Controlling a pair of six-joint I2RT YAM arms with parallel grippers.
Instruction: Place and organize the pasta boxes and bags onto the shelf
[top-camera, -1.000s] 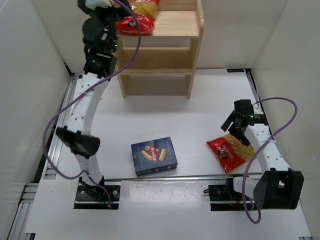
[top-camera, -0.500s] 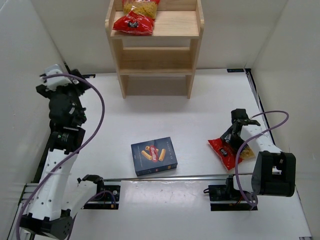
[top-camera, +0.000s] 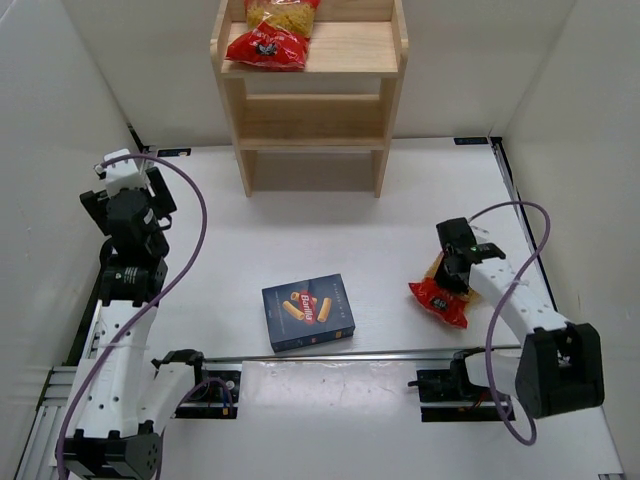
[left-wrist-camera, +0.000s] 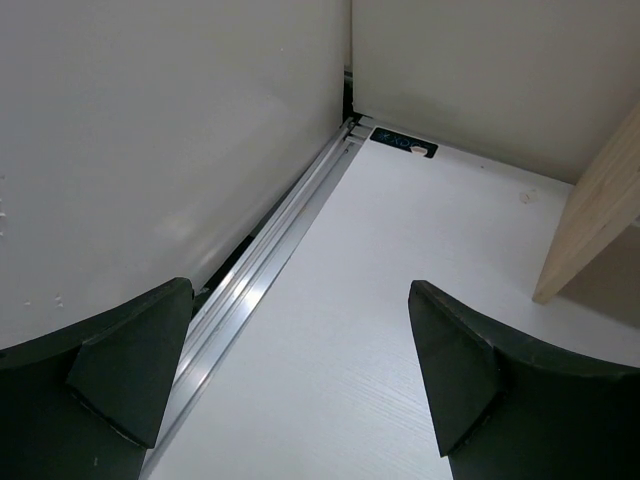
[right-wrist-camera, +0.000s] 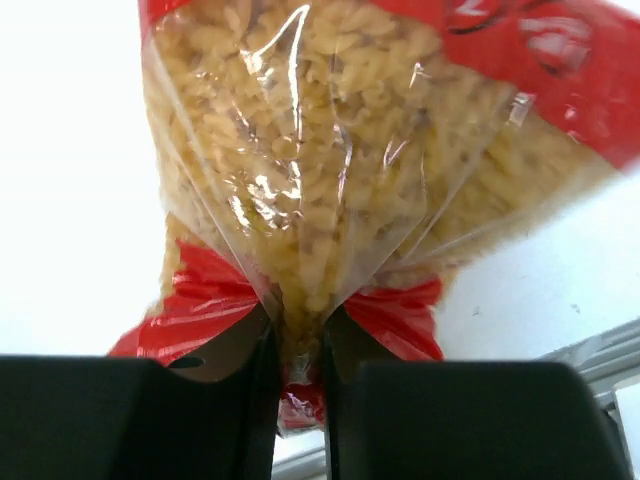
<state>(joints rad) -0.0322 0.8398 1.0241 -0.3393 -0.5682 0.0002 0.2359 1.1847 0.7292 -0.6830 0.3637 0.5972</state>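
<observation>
- Foreground: pasta box (top-camera: 308, 311), flat on table (top-camera: 380, 220), untouched.
- Right of it: red bag (right-wrist-camera: 330, 180), its middle pinched between nearly closed fingers of right gripper (right-wrist-camera: 297, 340); pickup in hand.
- Left gripper (left-wrist-camera: 300, 370): jaws wide, empty.
- Far: shelf (top-camera: 350, 110), 1 shelved bag (top-camera: 265, 45) on top; next, lift and carry across.

Table (top-camera: 330, 220) viewed from above, behind arm bases. Left wrist view aimed low at far-left corner; shelf (left-wrist-camera: 600, 215) edge shared with top view. Right wrist view held close against pasta bag (right-wrist-camera: 330, 150).
</observation>
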